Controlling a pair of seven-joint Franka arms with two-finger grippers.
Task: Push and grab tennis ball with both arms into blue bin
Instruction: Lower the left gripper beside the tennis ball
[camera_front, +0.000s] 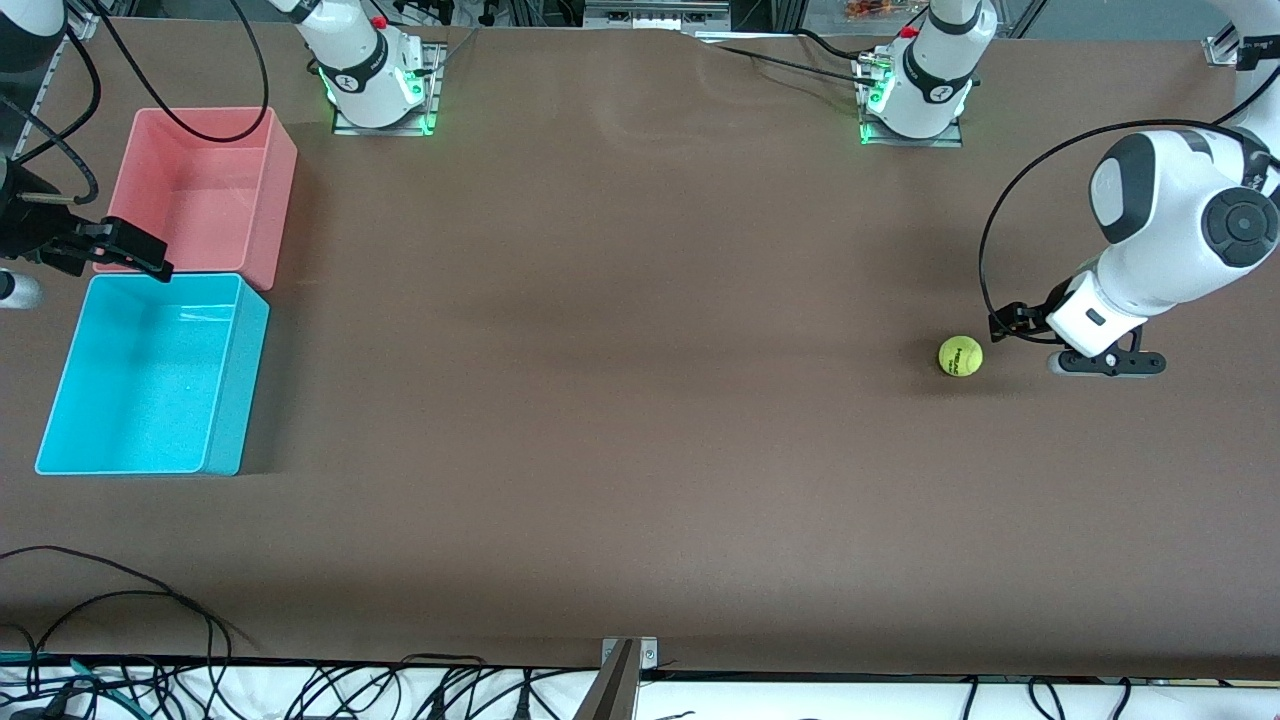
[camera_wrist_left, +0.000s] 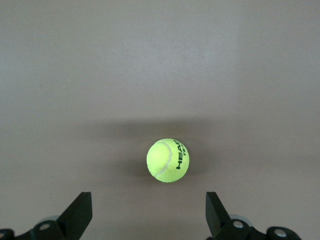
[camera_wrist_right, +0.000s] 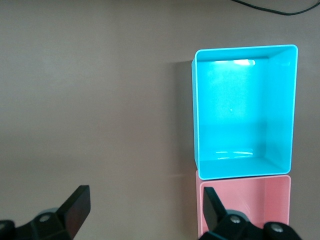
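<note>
Pink bin (camera_front: 200, 190) touches blue bin (camera_front: 150, 375) — empty

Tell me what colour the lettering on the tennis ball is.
Black, on the yellow-green tennis ball; clearest in the left wrist view.

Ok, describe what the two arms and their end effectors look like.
Both arms are white with dark grey joint caps and looping black cables; their bases glow green. The left end effector is black under a white wrist, and its fingers are black wedges. The right end effector is black too, with like fingers.
</note>
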